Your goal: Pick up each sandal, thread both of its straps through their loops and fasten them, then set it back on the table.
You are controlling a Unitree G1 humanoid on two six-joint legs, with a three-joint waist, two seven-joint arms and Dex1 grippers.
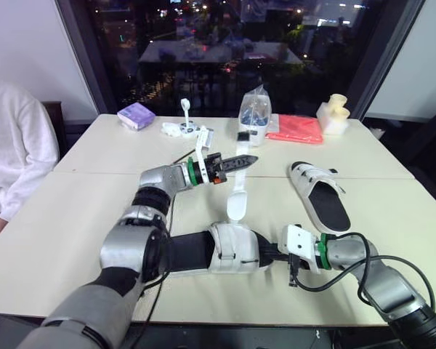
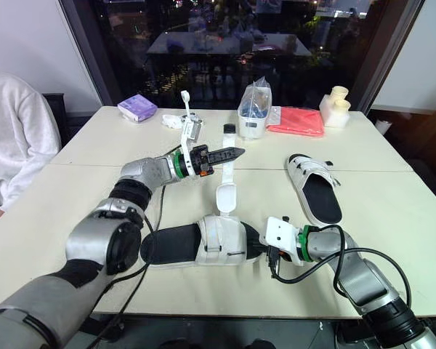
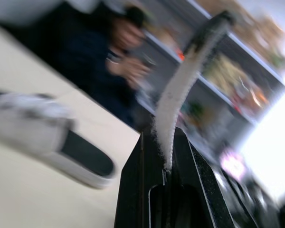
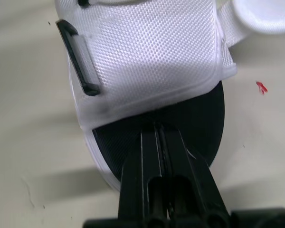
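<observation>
Left gripper [image 1: 245, 160] is clamping shut on the long white strap [image 1: 237, 190] at mid-frame, holding it up above the near sandal [image 1: 231, 249], which is lying on the table [image 1: 80, 218] at lower centre. Right gripper [image 4: 159, 135] is pinching closed on the black footbed [image 4: 204, 118], pinning it down. The trick now, I'd say: keeping that strap taut and untwisted while steering its dark tip [image 3: 222, 20] towards the black loop [image 4: 78, 59].

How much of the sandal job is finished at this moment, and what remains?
Done, it seems: the far sandal lies on the table with straps across. In hand: the left gripper pinches a strap of the near sandal, stretched out; the right gripper, shut, presses its footbed. Left: its black loop is empty, so threading, fastening and setting down remain.
</observation>
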